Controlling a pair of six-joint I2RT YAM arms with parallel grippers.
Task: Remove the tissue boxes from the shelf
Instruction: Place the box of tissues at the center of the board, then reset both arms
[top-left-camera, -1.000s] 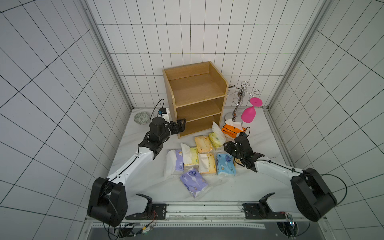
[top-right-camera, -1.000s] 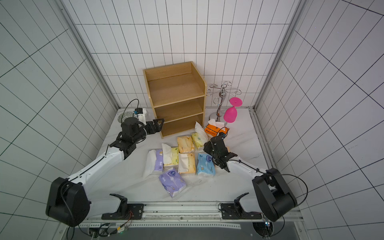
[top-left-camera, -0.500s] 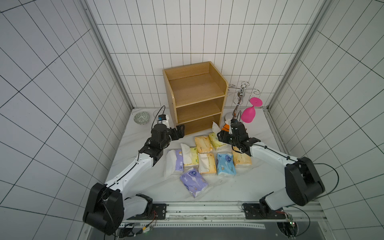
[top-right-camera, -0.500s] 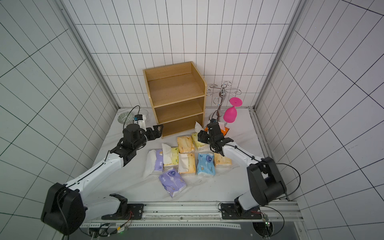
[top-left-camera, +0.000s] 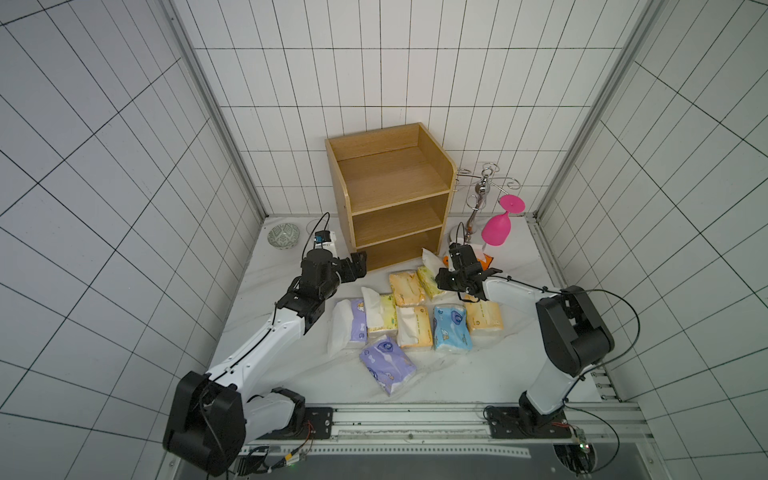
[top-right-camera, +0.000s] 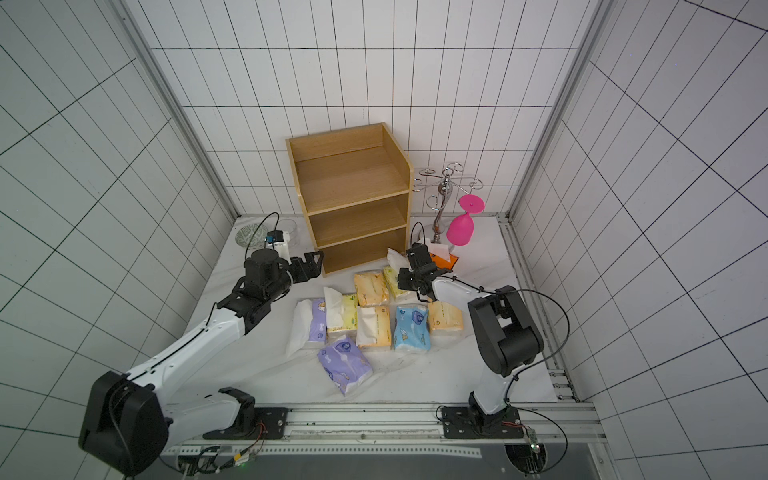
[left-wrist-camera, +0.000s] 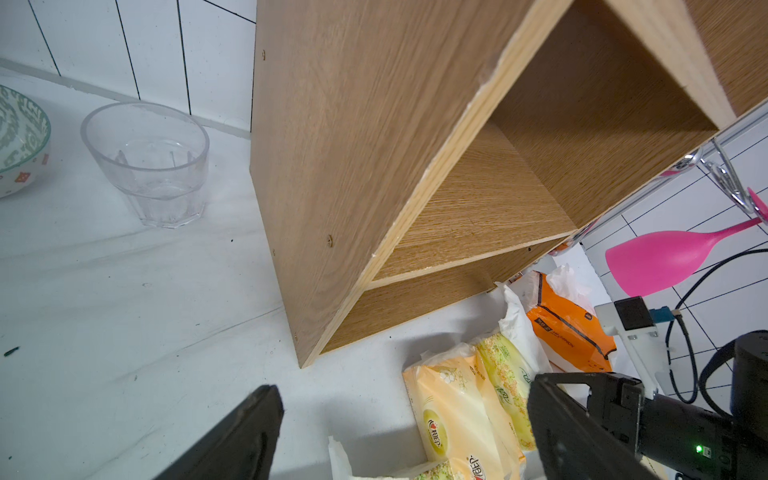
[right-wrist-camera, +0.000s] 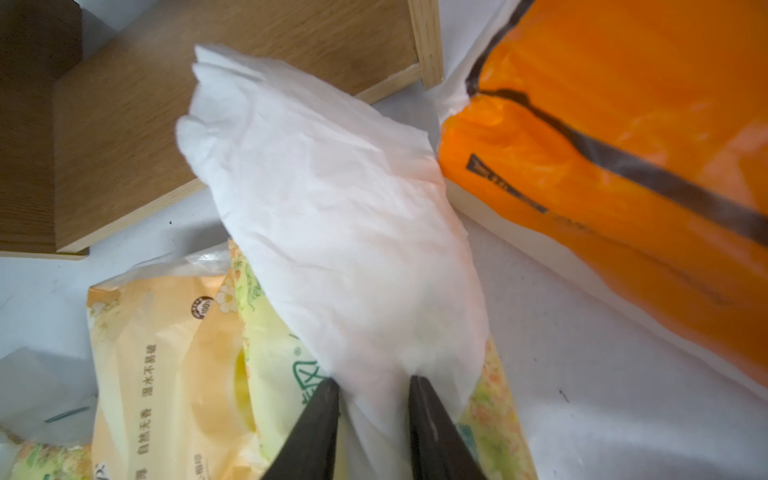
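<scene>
lying between right jaws: yellow pack's white tissue (right-wrist-camera: 332, 208)

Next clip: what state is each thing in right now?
shelf: all three tiers look empty.
tissue packs: all lying on the table, several with tissue sticking out.
left gripper: open, holding nothing.
right gripper: jaws narrow around the white tissue of a yellow pack; grip unclear.
clear glass: upright, empty.
pink goblet: hanging upside down from the metal stand.
bowl: upright.
</scene>
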